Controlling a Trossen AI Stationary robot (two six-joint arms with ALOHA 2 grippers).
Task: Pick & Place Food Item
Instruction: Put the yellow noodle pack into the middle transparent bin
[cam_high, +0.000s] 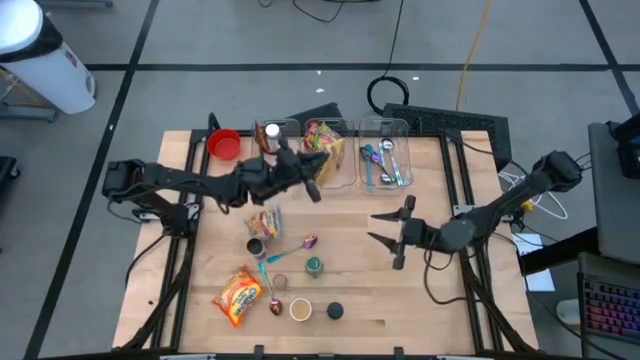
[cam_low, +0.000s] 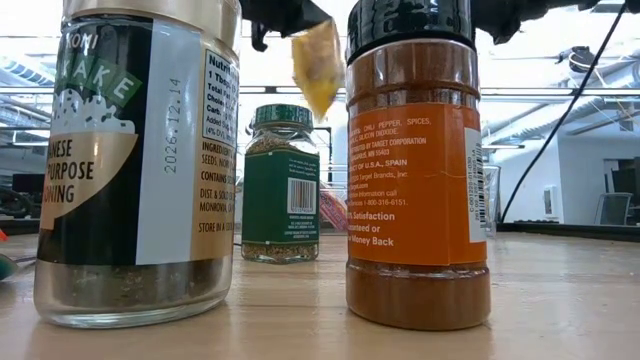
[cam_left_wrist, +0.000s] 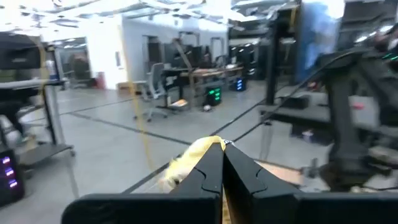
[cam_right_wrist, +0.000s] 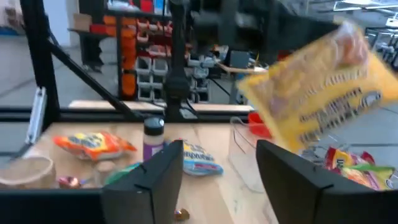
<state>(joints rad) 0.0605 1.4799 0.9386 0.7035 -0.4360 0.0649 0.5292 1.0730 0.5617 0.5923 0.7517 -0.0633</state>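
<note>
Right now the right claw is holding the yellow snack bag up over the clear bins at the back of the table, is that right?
Not quite: it is the left claw that is shut on the yellow snack bag, lifted over the clear bins, as the high view shows. The right claw is open and holds nothing.

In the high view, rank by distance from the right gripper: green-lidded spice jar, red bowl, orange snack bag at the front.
From the open right gripper:
1. Green-lidded spice jar, mid-table.
2. Orange snack bag, front-left.
3. Red bowl, back-left corner.

Overhead looking down, table-level beside jars (cam_low: 416, 160), wrists facing forward
</note>
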